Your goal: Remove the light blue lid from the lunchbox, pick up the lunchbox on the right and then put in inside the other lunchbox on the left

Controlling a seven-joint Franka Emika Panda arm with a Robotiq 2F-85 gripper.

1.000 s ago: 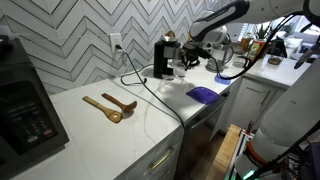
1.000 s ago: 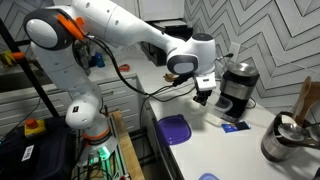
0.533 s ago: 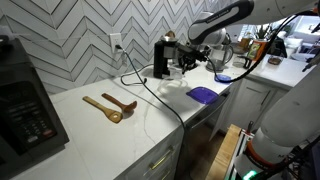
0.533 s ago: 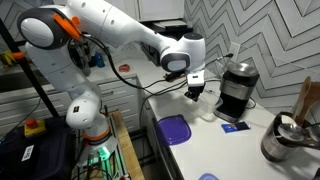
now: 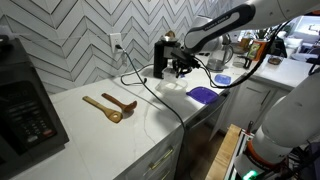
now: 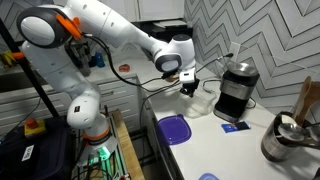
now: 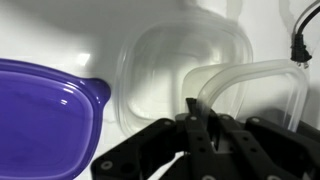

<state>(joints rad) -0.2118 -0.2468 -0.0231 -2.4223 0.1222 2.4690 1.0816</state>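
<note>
gripper [image 7: 197, 126] closed, pinching held lunchbox [image 7: 252, 95] wall | other lunchbox [image 7: 165, 70] just ahead-left on desk [image 7: 60, 25] | risk: thin one-wall pinch slips, or tilted box catches that rim

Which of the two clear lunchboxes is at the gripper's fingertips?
The right-hand lunchbox in the wrist view: its rim runs into the gripper, which seems shut on it. The middle lunchbox lies beyond, beside the purple lid.
</note>
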